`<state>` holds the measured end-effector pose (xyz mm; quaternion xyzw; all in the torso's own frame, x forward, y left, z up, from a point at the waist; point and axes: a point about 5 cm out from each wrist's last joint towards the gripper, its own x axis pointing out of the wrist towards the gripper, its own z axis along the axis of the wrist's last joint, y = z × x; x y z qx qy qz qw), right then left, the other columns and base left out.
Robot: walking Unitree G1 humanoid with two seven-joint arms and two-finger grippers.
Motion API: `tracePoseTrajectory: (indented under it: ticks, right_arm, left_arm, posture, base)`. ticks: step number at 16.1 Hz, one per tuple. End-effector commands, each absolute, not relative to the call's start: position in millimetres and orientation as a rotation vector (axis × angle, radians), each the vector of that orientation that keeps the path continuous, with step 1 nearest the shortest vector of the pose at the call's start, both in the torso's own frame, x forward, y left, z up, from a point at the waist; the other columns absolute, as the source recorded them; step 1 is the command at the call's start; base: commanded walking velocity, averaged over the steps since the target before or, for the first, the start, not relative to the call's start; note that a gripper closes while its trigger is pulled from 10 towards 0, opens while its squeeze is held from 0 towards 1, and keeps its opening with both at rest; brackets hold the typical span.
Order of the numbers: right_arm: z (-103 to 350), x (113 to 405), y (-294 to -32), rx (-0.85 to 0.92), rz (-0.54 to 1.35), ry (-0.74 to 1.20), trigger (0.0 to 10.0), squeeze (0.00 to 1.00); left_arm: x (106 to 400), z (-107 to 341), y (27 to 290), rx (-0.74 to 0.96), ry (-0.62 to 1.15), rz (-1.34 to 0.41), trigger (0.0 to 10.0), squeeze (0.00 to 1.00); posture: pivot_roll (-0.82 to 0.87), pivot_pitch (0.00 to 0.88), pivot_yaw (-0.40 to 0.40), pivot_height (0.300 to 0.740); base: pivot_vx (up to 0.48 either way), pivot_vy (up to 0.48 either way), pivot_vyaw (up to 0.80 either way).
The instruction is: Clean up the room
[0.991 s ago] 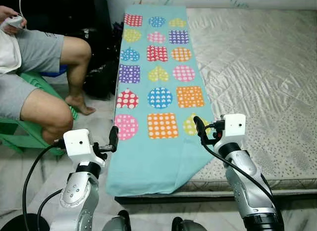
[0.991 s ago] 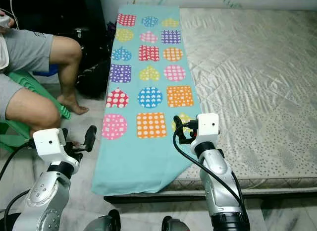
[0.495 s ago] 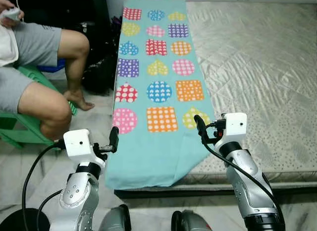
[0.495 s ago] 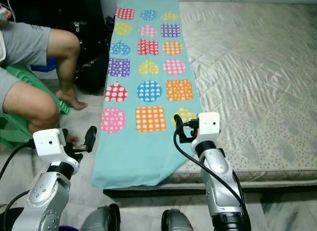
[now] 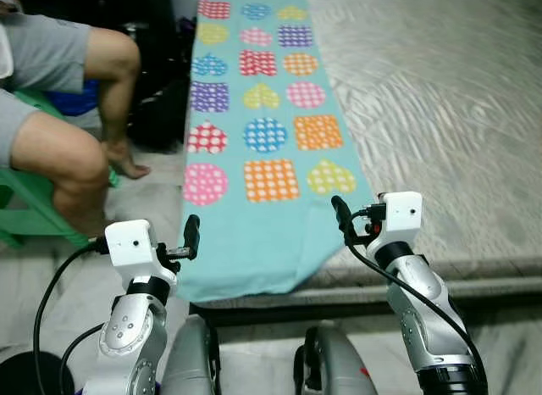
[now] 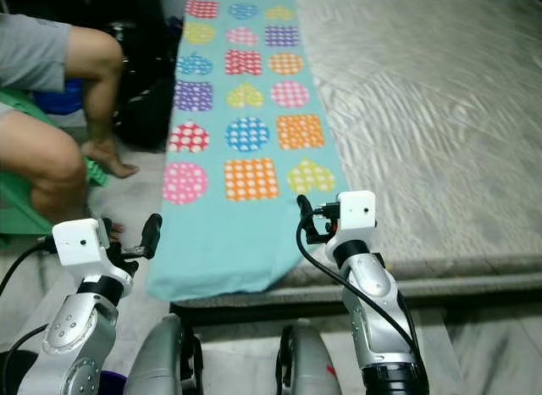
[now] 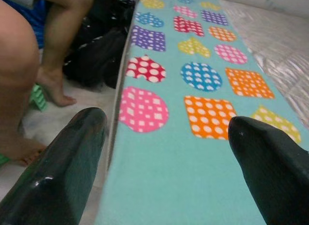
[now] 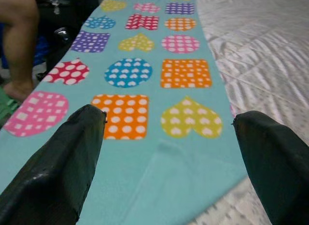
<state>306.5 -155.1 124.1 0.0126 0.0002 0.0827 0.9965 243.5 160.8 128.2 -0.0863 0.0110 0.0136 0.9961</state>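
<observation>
Two grippers raised side by side at the near edge of the mattress (image 5: 440,98), both empty. Left gripper (image 7: 164,157) has its fingers spread wide over the near left edge of the turquoise blanket (image 5: 254,234); right gripper (image 8: 169,152) likewise spread, over its near right corner. Blanket lies unfolded along the mattress's left side, near end drooping over the edge. Judgement: tidying barely begun; grasping and folding remain. Far left, a seated person's leg (image 5: 59,166) on a green stool (image 5: 21,213).
</observation>
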Motion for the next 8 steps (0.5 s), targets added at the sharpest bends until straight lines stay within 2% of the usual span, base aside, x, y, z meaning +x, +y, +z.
tracePoseTrajectory:
  ticks: [1,4,8]
  right_arm:
    - [122.5,306.7,-156.0,0.026,0.170,0.010,10.0,0.00]
    - [122.4,307.5,-155.6,0.029,0.173,0.011,10.0,0.00]
    - [122.7,307.5,-156.3,0.034,0.173,0.011,10.0,0.00]
  left_arm:
    - [242.0,129.8,162.5,-0.160,0.016,0.029,10.0,0.00]
    - [242.0,130.1,161.9,-0.160,0.016,0.028,10.0,0.00]
    - [241.1,130.4,161.2,-0.168,0.020,0.032,10.0,0.00]
  posture:
    - [-0.02,0.261,-0.008,0.632]
    - [-0.02,0.263,-0.007,0.627]
    - [-0.02,0.281,-0.009,0.587]
  base:
    - [0.000,0.000,0.00]
    - [0.000,0.000,0.00]
    - [0.000,0.000,0.00]
